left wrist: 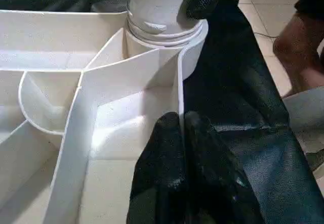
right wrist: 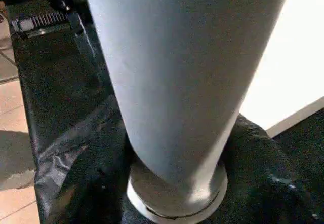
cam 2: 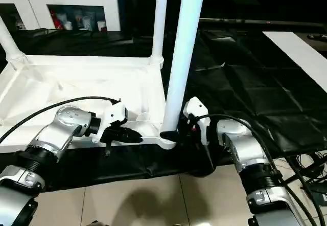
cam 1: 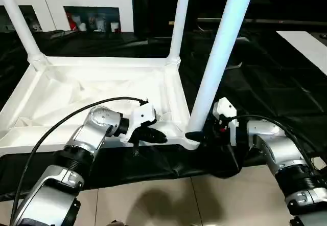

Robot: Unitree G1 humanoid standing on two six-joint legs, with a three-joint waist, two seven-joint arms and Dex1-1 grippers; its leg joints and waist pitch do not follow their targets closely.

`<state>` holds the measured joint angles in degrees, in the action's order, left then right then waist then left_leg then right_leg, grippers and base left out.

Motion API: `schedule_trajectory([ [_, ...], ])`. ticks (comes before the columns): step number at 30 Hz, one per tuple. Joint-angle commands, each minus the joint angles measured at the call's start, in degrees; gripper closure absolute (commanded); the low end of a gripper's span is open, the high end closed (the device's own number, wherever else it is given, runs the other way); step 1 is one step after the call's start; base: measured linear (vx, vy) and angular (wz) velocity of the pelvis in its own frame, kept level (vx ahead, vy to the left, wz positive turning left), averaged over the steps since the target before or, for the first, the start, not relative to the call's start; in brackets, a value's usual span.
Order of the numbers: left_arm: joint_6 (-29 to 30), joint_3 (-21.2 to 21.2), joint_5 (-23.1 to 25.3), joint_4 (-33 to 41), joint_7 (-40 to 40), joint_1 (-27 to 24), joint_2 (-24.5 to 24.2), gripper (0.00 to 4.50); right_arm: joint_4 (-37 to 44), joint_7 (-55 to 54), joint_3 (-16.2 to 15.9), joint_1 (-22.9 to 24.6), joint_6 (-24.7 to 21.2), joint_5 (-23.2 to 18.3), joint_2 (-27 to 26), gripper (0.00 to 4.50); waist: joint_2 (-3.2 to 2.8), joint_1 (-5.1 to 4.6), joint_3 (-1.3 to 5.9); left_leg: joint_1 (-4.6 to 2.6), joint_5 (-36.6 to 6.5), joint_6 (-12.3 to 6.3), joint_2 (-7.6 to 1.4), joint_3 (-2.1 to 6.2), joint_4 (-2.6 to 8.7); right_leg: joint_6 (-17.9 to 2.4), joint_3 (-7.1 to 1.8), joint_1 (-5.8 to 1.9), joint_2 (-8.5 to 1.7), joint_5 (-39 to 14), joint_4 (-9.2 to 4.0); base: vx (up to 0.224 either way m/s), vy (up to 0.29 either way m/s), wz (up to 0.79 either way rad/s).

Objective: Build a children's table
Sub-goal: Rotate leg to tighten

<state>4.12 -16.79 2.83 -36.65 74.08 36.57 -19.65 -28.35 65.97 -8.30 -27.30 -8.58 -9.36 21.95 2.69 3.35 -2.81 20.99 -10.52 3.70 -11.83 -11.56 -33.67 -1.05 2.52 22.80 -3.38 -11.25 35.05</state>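
White upturned tabletop (cam 1: 102, 90), ribbed underside up, three legs (cam 1: 220, 57) upright.

This looks like an indoor robot test room rather than a home. Crinkled black plastic sheeting (cam 1: 286, 98) is spread over a work table above a pale beige tiled floor (cam 1: 168, 203). A white cabinet with glass doors (cam 1: 92, 11) holding small items stands at the far edge, and loose black cables (cam 2: 311, 177) trail across the tiles.
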Motion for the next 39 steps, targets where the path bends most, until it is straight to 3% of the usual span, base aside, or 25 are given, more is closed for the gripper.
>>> schedule_trajectory([
  [1,1.02,-2.12,1.19,-2.07,-1.54,-1.11,1.25,4.50,-0.72,-2.14,0.32,0.58,-0.87,-0.21,-0.98,2.31,-0.25,0.04,3.33,-0.94,-10.28,-2.24,-2.01,0.89,3.64,-13.80,-2.47,-2.53,-4.44,-7.32,-3.96,0.000,0.000,0.00],
  [2,1.02,-1.59,1.54,-3.07,-3.94,-0.52,2.03,4.50,-1.82,-4.94,0.82,0.26,-0.75,0.55,-1.58,2.33,-0.12,-0.14,3.30,-0.90,-10.59,-2.12,-2.03,0.86,3.68,-13.68,-2.51,-2.47,-4.43,-7.87,-4.01,0.000,0.000,0.00],
  [3,0.74,-0.03,3.03,-7.37,-12.80,2.23,4.79,4.50,-6.01,-15.54,2.94,-1.14,-0.66,2.65,-4.12,2.39,-0.18,-0.20,3.12,-1.17,-12.03,-1.63,-1.99,0.93,3.78,-13.20,-2.49,-2.22,-4.45,-10.57,-4.38,0.000,0.000,0.00],
  [4,0.86,0.48,3.54,-9.12,-16.10,3.47,5.96,4.50,-7.61,-19.87,3.87,-1.75,-1.09,3.10,-5.28,2.39,-0.27,-0.69,2.71,-1.55,-14.89,-0.08,-1.78,0.90,3.87,-12.31,-2.47,-1.67,-4.37,-16.22,-5.01,0.000,0.000,0.00],
  [5,0.98,0.70,3.78,-10.04,-17.77,4.15,6.58,4.50,-8.40,-22.13,4.37,-2.06,-1.43,3.21,-5.92,2.42,-0.16,-0.80,2.71,-1.79,-17.05,1.15,-1.60,1.23,3.92,-10.71,-2.32,-1.67,-4.57,-22.25,-5.51,-0.061,0.002,-0.02],
  [6,0.98,0.70,3.78,-10.04,-17.77,4.15,6.58,4.50,-8.40,-22.13,4.37,-2.06,-1.43,3.21,-5.92,2.43,-0.10,-0.82,2.75,-1.78,-17.36,1.38,-1.68,1.46,4.02,-9.86,-2.27,-1.80,-4.74,-24.07,-5.68,-0.061,0.002,-0.02],
  [7,1.68,1.12,4.20,-12.43,-22.01,6.09,8.67,4.50,-9.72,-27.94,5.56,-2.86,-2.36,3.38,-8.24,2.44,-0.24,-0.93,2.73,-1.32,-16.86,1.40,-1.69,1.57,4.16,-8.72,-2.35,-1.98,-4.76,-24.51,-5.80,0.000,0.000,0.00],
  [9,2.10,1.21,4.33,-13.39,-23.59,6.91,9.71,4.50,-10.12,-30.42,5.99,-3.19,-2.86,3.57,-9.43,2.46,-0.30,-1.18,2.82,-1.67,-17.91,1.36,-1.72,1.62,4.20,-8.52,-2.35,-1.66,-4.63,-24.12,-5.92,0.000,0.000,0.00],
  [14,2.16,1.64,4.85,-17.53,-30.64,10.25,14.91,4.50,-13.33,-42.38,8.99,-5.99,-3.90,2.96,-16.04,2.46,-0.39,-1.59,2.97,-1.42,-16.78,0.88,-1.57,1.52,4.12,-9.52,-2.53,-1.72,-4.55,-20.77,-5.73,0.000,0.000,0.00],
  [21,-0.88,0.97,5.77,-20.27,-31.42,11.14,15.99,4.50,-13.04,-40.70,7.76,-6.81,-0.97,2.89,-18.10,2.46,-0.34,-1.37,3.14,-1.20,-14.66,-0.40,-1.58,1.31,4.06,-10.88,-2.54,-2.17,-4.49,-14.51,-5.28,0.000,0.000,0.00],
  [22,-1.23,0.78,5.73,-20.51,-31.06,11.05,15.78,4.50,-12.08,-38.36,7.86,-6.48,-0.61,2.02,-18.11,2.11,-0.22,-1.32,3.14,-1.09,-14.38,-0.70,-1.59,1.31,4.06,-10.95,-2.56,-2.31,-4.58,-14.33,-5.23,0.000,0.000,0.00],
  [24,-2.41,0.71,5.87,-20.99,-30.42,10.91,15.25,4.50,-10.51,-35.06,8.37,-5.96,-1.17,0.57,-17.36,1.77,-0.10,-1.25,3.10,-1.20,-14.41,-1.16,-1.60,1.23,4.02,-11.04,-2.55,-2.26,-4.55,-14.59,-5.29,0.000,0.000,0.00],
  [26,-2.58,0.72,5.95,-21.03,-30.21,10.84,15.03,4.50,-9.93,-33.88,8.28,-5.78,-1.41,0.32,-16.82,1.69,-0.08,-1.21,3.06,-1.08,-14.24,-1.50,-1.64,1.26,4.07,-10.95,-2.56,-2.38,-4.58,-14.93,-5.31,0.000,0.000,0.00],
  [30,-5.68,0.40,6.44,-21.18,-27.45,10.42,13.26,4.50,-1.96,-21.15,5.06,-1.94,-1.48,-0.30,-7.82,1.59,0.09,-0.54,2.97,-1.26,-13.67,-2.66,-1.73,1.10,3.89,-10.36,-2.61,-2.41,-4.59,-15.01,-5.53,0.000,0.000,0.00],
  [32,-7.11,0.43,6.22,-20.94,-26.67,10.19,12.77,4.50,1.64,-16.33,4.67,0.40,-1.56,-0.65,-3.00,1.59,0.23,-0.13,3.01,-0.86,-12.19,-3.61,-1.73,1.15,3.84,-10.22,-2.58,-2.82,-4.57,-13.20,-5.23,0.000,0.000,0.00],
  [35,-7.74,0.55,6.05,-20.98,-26.21,10.13,12.34,4.50,4.96,-12.52,6.08,3.46,-2.10,-1.52,1.54,1.59,0.26,-0.14,3.20,-0.55,-10.95,-4.11,-1.75,1.30,3.72,-10.51,-2.46,-3.08,-4.63,-11.37,-4.83,0.000,0.000,0.00],
  [38,-8.92,0.77,5.79,-21.00,-25.64,9.98,12.16,4.50,8.21,-9.74,7.27,6.63,-2.81,-2.76,4.46,1.59,0.35,0.02,3.16,-0.75,-10.88,-4.65,-1.80,1.17,3.61,-11.41,-2.48,-2.86,-4.52,-10.93,-4.97,0.000,0.000,0.00],
  [39,-9.46,0.94,5.64,-20.80,-25.32,9.78,12.03,4.50,10.46,-8.61,7.41,8.47,-3.33,-3.27,5.81,1.59,-0.02,0.14,3.19,-0.77,-10.68,-4.63,-1.82,1.21,3.61,-11.60,-2.49,-2.84,-4.58,-10.53,-4.92,0.000,0.000,0.00],
])
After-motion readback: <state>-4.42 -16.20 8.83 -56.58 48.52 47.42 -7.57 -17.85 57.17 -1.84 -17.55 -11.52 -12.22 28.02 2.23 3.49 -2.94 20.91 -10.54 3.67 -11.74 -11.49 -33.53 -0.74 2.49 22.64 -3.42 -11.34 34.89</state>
